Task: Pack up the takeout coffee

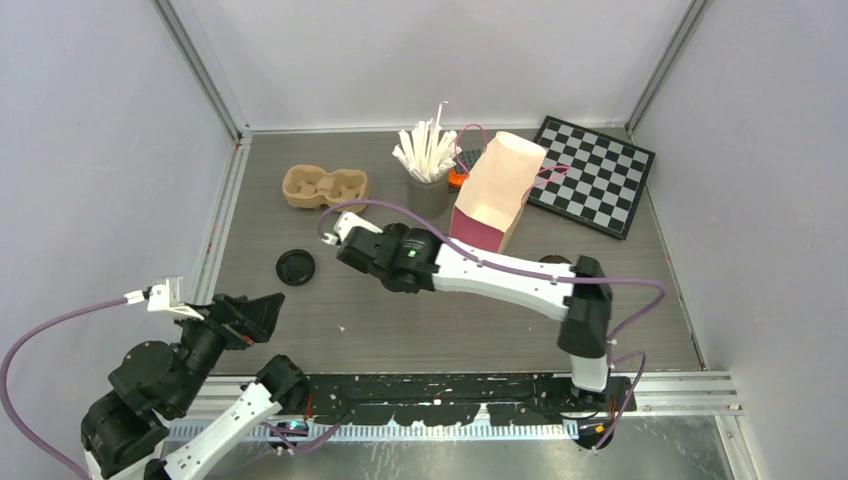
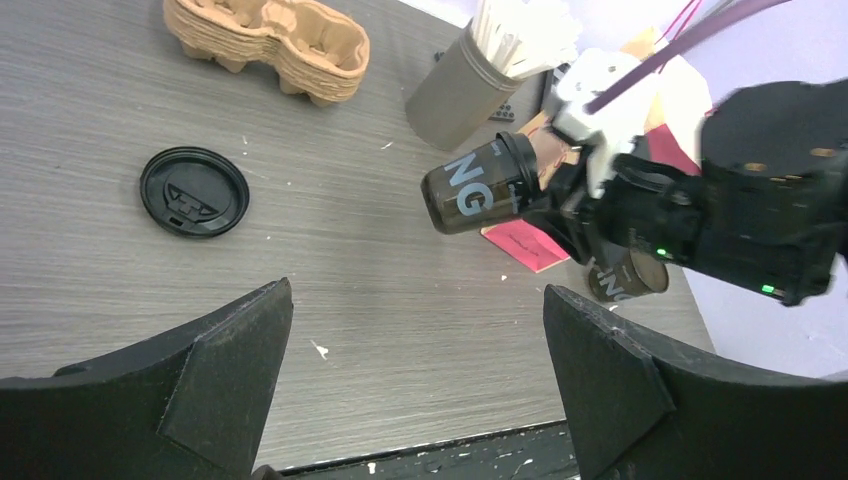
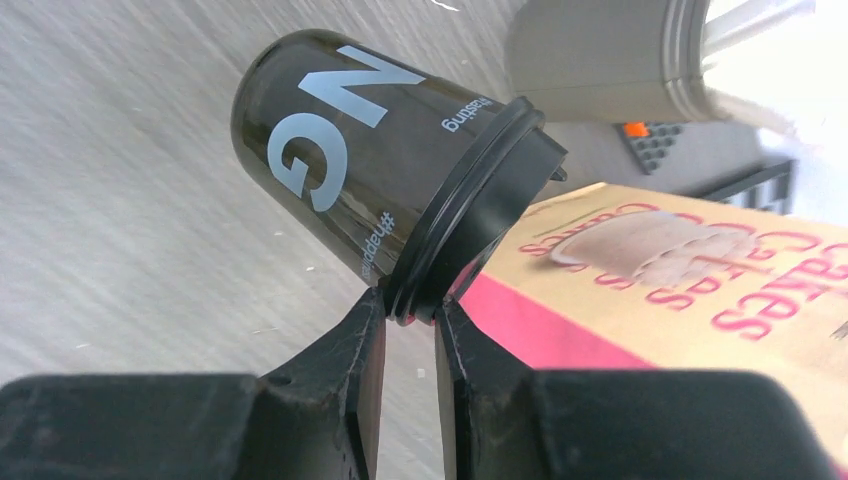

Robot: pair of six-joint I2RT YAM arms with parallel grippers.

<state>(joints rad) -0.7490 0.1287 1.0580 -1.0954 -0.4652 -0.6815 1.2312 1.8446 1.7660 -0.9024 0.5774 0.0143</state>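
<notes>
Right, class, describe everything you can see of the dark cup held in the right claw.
The dark cup is glossy brown paper with pale "NG" lettering and small print, capped by a black plastic lid. It is tipped almost onto its side, with its base pointing away from the paper bag, and appears to be clear of the table. The right claw pinches the lid's rim. Nothing else seems to touch the cup.

Two dark coffee cups are counted: one lidded cup (image 2: 470, 188) and one second cup (image 2: 628, 280), half hidden. One loose black lid (image 1: 296, 267) is logged on the tabletop (image 1: 400, 320). One pulp tray (image 1: 325, 186), one grey cup of white sticks (image 1: 428, 195), one paper bag (image 1: 495, 190) and one checkerboard (image 1: 592, 175) are noted. Two end effectors are counted: left end effector (image 2: 416, 300), right end effector (image 3: 410, 305).
</notes>
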